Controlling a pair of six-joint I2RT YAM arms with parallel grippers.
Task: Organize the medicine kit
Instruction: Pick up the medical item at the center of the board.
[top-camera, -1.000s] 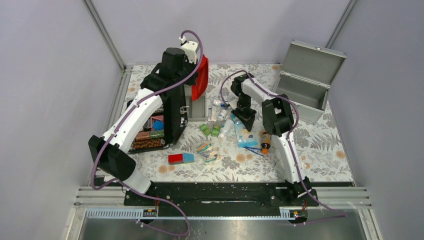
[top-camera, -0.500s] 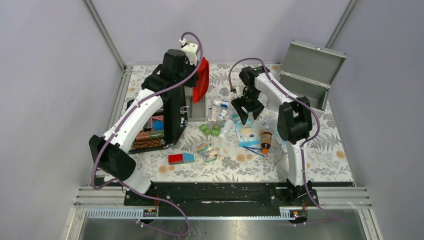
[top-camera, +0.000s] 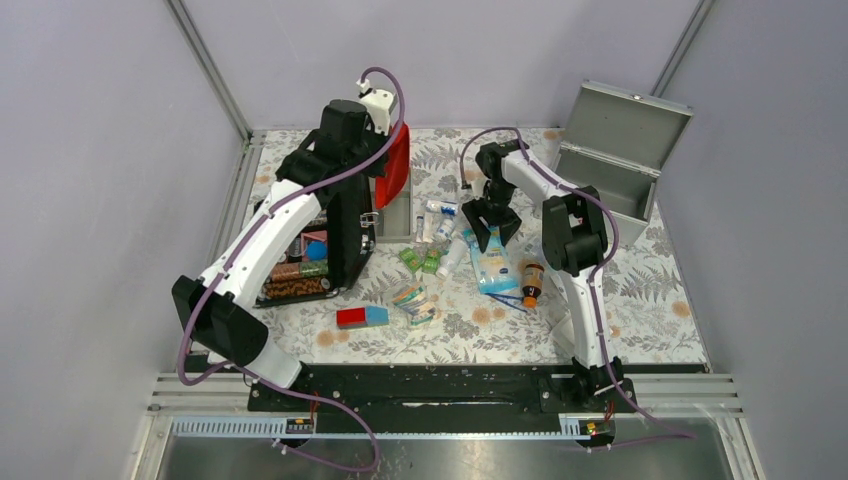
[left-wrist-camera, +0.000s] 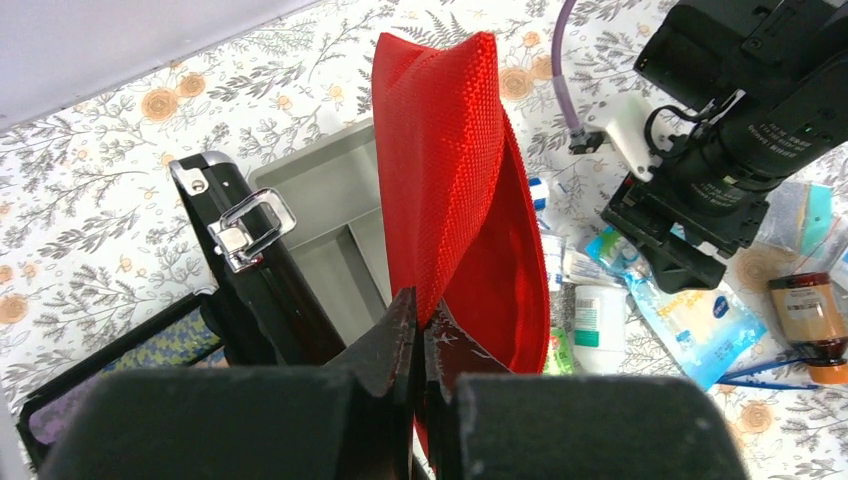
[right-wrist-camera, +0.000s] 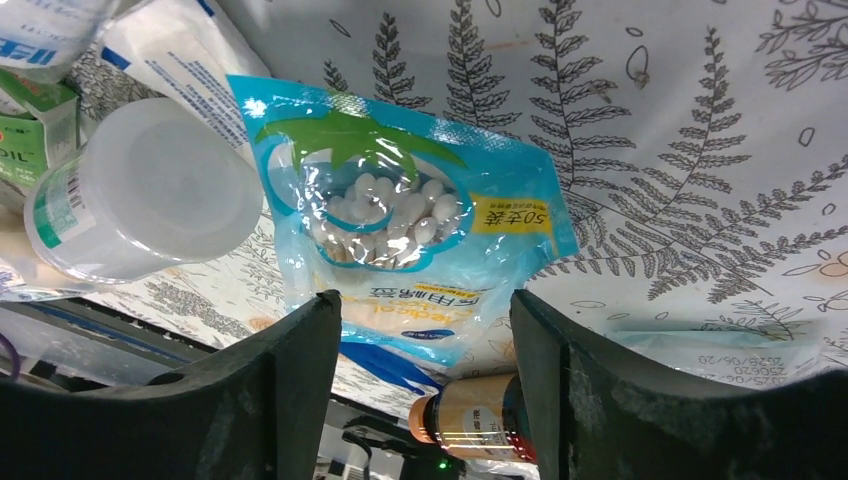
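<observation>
Right fingers (top-camera: 490, 232): spread wide, empty, over blue packet (right-wrist-camera: 400, 210); arm folded closer than half a second ago. Left fingers (left-wrist-camera: 418, 310): pinched on red pouch (left-wrist-camera: 450, 180), raised left of packet. White bottle (right-wrist-camera: 140, 200) touches packet's edge; bare worktop (right-wrist-camera: 700, 150) opposite.

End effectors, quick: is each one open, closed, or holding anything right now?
Left end effector: closed, holding the red pouch by its edge.
Right end effector: open, holding nothing, above the blue packet.
</observation>
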